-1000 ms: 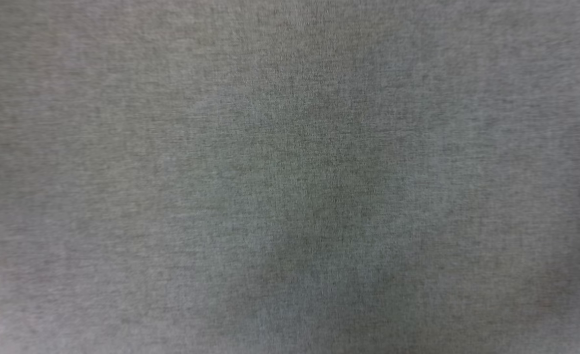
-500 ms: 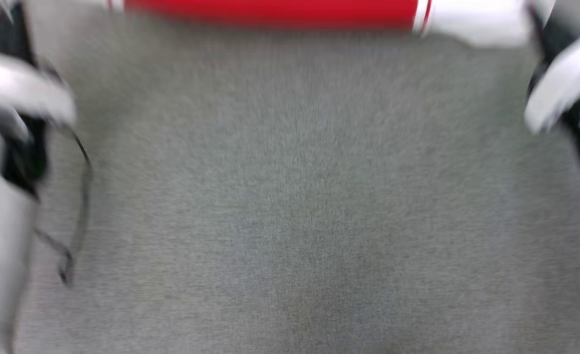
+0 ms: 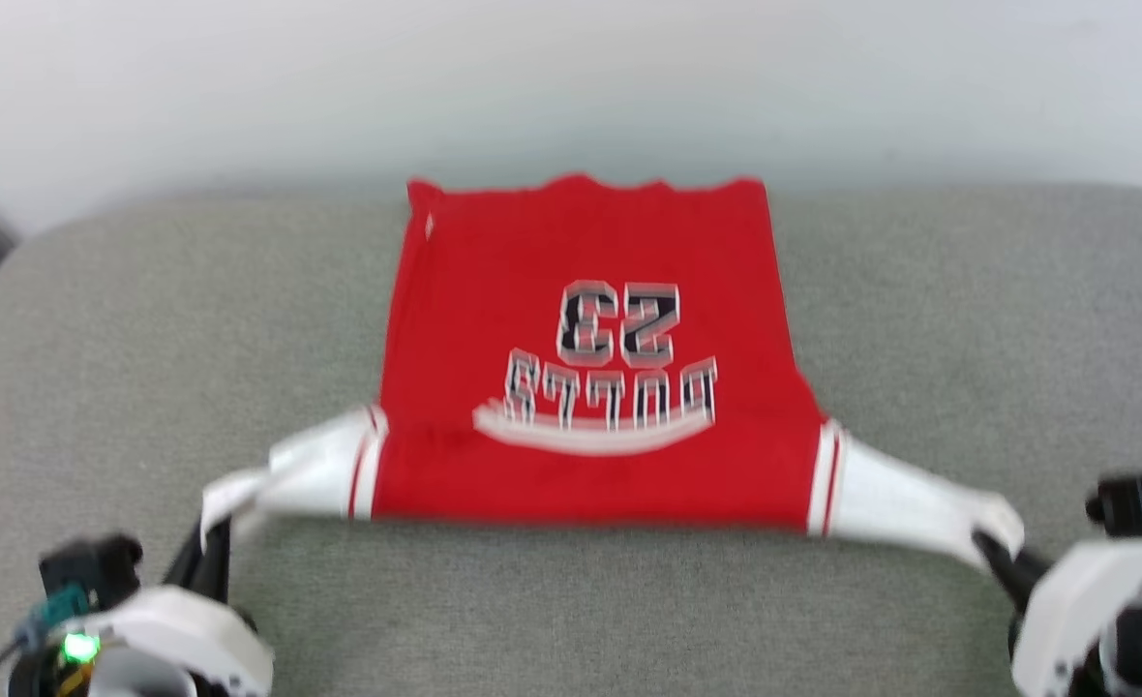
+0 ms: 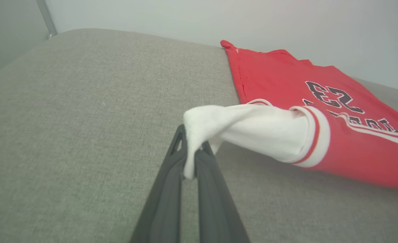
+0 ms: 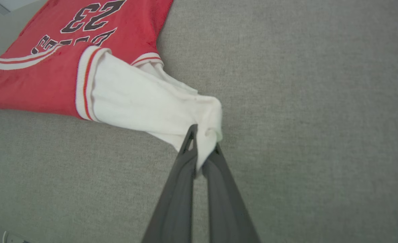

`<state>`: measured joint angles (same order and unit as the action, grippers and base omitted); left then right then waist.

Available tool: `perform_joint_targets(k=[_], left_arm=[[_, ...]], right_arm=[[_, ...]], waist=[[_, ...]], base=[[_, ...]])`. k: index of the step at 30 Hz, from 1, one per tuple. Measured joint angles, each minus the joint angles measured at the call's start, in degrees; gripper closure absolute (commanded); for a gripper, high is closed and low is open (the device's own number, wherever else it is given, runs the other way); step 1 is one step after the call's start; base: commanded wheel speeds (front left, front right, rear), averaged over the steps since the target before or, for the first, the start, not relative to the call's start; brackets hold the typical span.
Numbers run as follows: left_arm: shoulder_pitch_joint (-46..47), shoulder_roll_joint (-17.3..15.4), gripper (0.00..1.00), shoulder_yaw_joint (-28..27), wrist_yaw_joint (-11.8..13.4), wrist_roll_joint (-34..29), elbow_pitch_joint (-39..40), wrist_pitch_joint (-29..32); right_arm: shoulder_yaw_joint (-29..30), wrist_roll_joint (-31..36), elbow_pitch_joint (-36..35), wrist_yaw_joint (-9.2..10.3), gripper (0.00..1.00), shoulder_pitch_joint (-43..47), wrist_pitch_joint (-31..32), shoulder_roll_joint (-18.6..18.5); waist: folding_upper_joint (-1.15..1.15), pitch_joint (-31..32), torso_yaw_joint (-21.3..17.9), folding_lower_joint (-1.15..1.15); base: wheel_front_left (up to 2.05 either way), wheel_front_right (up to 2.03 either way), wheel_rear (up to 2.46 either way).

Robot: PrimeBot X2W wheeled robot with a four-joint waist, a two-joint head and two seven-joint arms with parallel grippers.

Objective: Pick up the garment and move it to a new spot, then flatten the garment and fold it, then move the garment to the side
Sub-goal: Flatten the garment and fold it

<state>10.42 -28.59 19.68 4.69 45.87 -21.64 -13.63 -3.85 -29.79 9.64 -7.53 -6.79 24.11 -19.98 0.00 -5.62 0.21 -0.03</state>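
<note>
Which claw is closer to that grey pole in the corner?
Left. The left claw pinches a shirt sleeve on the pole's side; the right claw holds the far sleeve, across the shirt.

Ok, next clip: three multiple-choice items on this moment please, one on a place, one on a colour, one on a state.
1. Where does the left gripper hold the red jersey T-shirt with white short sleeves?
A. at the hem
B. at the tip of a white sleeve
C. at the collar

2. What colour is the woven fabric surface under the T-shirt?
A. blue
B. brown
C. grey

3. How does the T-shirt's body lie?
A. spread out, black "BULLS 23" print facing up
B. rolled into a ball
C. folded in half, print hidden

Answers: 1 B, the left wrist view shows the dark fingers pinched on bunched white sleeve cloth; 2 C, the surface is grey in the head and wrist views; 3 A, the head view shows the red body laid open with the print readable.
</note>
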Motion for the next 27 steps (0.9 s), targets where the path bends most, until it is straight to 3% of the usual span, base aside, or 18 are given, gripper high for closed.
perform_joint_targets(k=[6,13,14,15,16,17,22,27], left_arm=[[-12.91,-1.48,1.00,0.40,4.87,1.41,7.75,3.21],[-23.25,-1.66,1.00,-0.36,9.47,3.67,14.38,4.38],[-23.79,-1.70,1.00,-0.10,10.00,3.44,14.89,4.44],[-24.30,-1.70,1.00,0.09,10.43,3.15,15.32,4.47],[-24.63,-1.60,1.00,0.37,10.94,2.88,15.75,4.47],[-24.83,-1.45,1.00,0.68,11.32,2.47,16.23,4.43],[-24.63,0.21,1.00,2.63,12.32,0.52,18.60,3.75],[-21.62,0.85,1.00,2.54,12.35,-1.31,20.17,1.64]], right_arm=[[5.47,0.87,-6.12,0.01,1.00,15.53,4.34,3.71],[9.45,3.59,-10.72,0.01,1.00,26.19,7.27,8.82],[9.44,4.27,-11.02,0.00,0.83,26.95,7.54,9.24],[9.47,4.71,-11.31,0.01,0.57,27.37,7.57,9.58],[9.49,4.75,-11.50,0.01,0.10,27.44,7.69,10.03],[9.24,4.78,-11.73,0.01,0.00,27.48,7.79,10.39],[8.23,5.17,-13.67,0.02,0.00,26.04,6.30,10.78],[11.56,7.81,-13.54,0.03,0.00,16.19,0.98,12.39]], waist=[[0.00,5.32,0.70,0.00],[0.00,6.95,0.79,0.01],[0.00,6.94,0.77,0.02],[0.00,6.90,0.72,0.02],[0.00,6.83,0.65,0.02],[0.00,6.74,0.61,0.02],[0.00,6.06,0.93,0.03],[0.00,3.80,1.71,0.03]], base=[[0.00,0.00,0.00],[0.00,0.00,0.00],[0.00,0.00,0.00],[0.00,0.00,0.00],[0.00,0.00,0.00],[0.00,0.00,0.00],[0.00,0.00,0.00],[0.00,0.00,0.00]])
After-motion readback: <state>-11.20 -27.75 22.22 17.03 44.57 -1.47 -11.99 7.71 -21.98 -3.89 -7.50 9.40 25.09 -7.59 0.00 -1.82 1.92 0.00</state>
